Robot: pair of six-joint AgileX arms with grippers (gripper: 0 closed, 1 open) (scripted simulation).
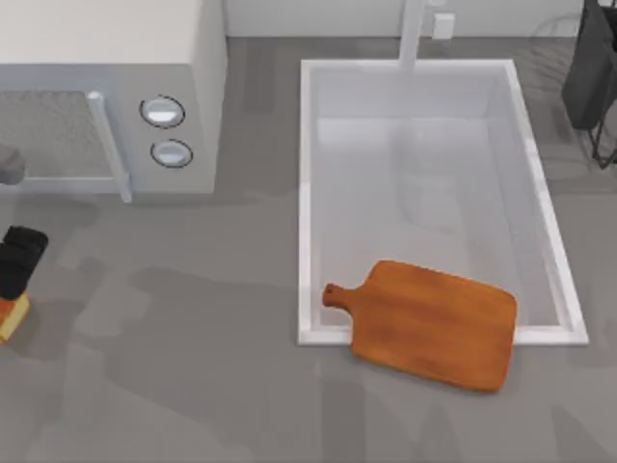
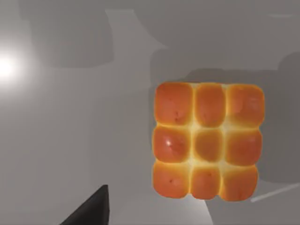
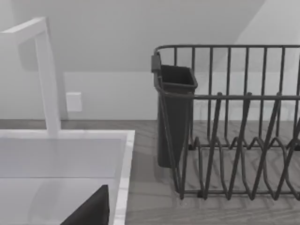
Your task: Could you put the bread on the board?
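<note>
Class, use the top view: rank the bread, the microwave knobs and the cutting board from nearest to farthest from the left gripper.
Left gripper sits at the table's far left edge.
1. Bread: right beside it, at the left edge.
2. Microwave knobs: further along, on the left half, toward the back.
3. Board: farthest, right of centre, overlapping the sink rim.

Not much of the robot visible tbh: left gripper (image 1: 19, 258) is blocky matte black, no markings.
</note>
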